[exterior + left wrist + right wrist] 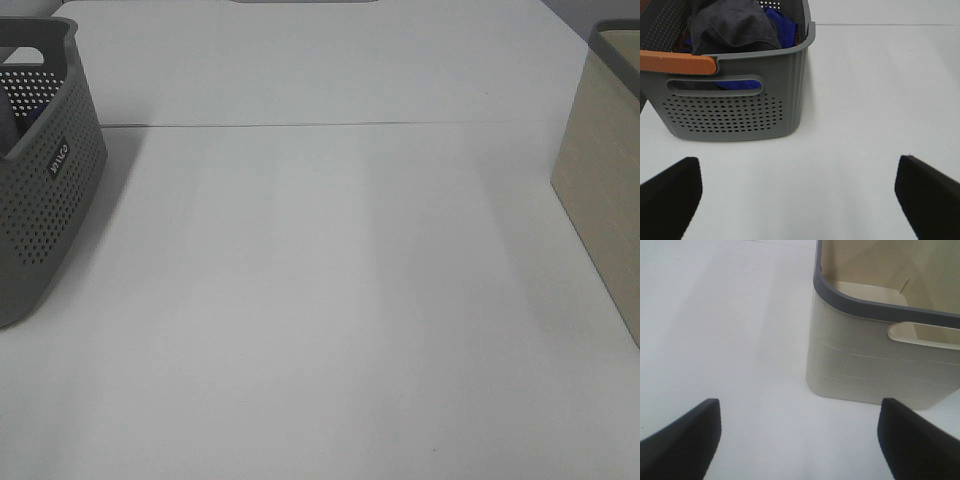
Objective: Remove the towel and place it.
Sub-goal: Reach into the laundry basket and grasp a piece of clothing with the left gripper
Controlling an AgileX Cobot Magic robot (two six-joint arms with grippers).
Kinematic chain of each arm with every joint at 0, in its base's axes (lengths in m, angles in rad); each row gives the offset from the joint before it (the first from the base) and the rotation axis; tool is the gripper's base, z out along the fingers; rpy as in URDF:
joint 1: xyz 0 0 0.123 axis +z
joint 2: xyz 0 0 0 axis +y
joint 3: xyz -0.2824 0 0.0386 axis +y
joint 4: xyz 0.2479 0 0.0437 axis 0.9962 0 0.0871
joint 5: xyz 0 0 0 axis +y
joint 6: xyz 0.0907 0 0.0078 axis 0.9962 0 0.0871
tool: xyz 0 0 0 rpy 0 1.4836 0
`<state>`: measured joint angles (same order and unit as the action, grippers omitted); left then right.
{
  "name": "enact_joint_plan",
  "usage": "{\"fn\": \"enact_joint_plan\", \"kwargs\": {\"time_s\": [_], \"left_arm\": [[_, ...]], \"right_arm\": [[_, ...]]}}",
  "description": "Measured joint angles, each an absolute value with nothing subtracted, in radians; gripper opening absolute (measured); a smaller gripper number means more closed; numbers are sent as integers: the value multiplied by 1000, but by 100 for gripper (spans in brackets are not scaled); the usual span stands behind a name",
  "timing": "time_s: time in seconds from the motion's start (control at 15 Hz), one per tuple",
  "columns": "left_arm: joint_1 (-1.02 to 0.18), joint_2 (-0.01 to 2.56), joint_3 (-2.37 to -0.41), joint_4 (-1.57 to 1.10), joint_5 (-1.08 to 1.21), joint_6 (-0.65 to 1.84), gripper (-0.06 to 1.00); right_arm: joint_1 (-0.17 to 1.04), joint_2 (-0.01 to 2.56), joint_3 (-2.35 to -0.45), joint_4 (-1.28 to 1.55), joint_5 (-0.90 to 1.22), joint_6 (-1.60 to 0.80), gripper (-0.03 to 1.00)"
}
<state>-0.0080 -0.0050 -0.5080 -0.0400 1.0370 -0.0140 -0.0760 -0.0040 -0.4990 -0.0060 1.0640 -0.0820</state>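
The left gripper (797, 167) and right gripper (799, 405) stand released, empty. The dark charcoal-grey terry towel (735, 25) lies against a blue cloth (782, 22) inside the grey perforated basket (735, 107) at left; a deep pinch may lift both.

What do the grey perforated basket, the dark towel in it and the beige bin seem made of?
Basket: probably moulded plastic, matte; even holes, smooth rounded rim. Towel: soft fabric, seemingly terry; fuzzy, rumpled folds. Bin: likely plastic, matte; embossed lines, dark rim.

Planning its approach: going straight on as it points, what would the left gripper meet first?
Likely the near wall of the basket, by its corner; only bare table lies between it and the left gripper. Depth is unclear.
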Motion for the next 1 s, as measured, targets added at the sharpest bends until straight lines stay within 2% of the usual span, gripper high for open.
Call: {"fn": "enact_joint_plan", "kwargs": {"time_s": [1.0], "left_arm": [[-8, -5, -508, -40, 1037, -14, 99]], "right_arm": [[-76, -4, -499, -6, 1064, -82, 82]]}}
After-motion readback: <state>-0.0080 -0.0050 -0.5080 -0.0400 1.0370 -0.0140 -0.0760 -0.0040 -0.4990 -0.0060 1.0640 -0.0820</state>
